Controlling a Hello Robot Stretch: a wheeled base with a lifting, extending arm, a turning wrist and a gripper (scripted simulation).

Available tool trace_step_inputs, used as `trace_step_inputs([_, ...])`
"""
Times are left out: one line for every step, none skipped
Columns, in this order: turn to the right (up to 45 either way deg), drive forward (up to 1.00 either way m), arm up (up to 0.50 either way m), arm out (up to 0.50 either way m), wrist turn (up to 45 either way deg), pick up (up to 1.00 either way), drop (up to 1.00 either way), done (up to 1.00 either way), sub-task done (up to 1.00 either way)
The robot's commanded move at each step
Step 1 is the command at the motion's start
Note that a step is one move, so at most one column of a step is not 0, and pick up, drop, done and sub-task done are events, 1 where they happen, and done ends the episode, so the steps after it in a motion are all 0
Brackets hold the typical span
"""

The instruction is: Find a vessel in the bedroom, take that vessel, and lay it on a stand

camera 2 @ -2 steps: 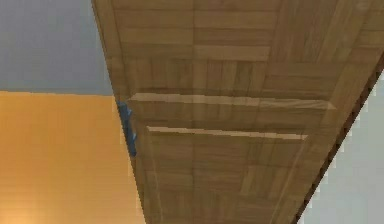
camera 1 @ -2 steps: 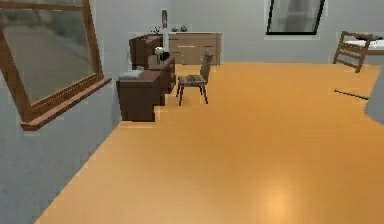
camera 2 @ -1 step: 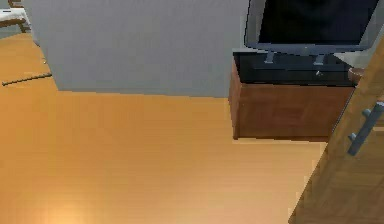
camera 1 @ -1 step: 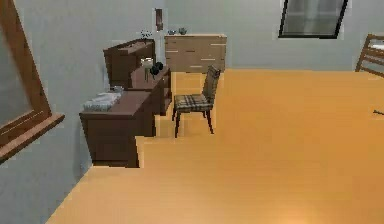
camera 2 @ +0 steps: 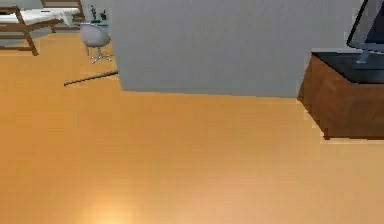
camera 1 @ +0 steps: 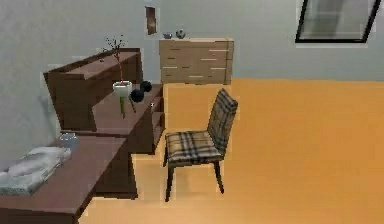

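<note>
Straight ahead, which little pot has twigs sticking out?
The white pot on the dark desk; the grey bowls on the pale dresser carry none.

Free floor [camera 1: 310, 150] right of chair [camera 1: 200, 138]

You see the tabletop [camera 1: 95, 157] cut off at bottom, two blobs [camera 1: 175, 35] on the dresser [camera 1: 197, 62] too small to name, the screen [camera 2: 368, 28] and stand [camera 2: 345, 95] cropped at right.

Bot body: none in view.
</note>
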Motion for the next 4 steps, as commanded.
trace_step_inputs([0.0, 0.65, 0.0, 0.0, 0.0, 0.0, 0.0, 0.0, 0.0])
trace_step_inputs([-45.0, 0.0, 0.0, 0.0, 0.0, 0.0, 0.0, 0.0, 0.0])
trace_step_inputs([-45.0, 0.0, 0.0, 0.0, 0.0, 0.0, 0.0, 0.0, 0.0])
trace_step_inputs([-45.0, 0.0, 0.0, 0.0, 0.0, 0.0, 0.0, 0.0, 0.0])
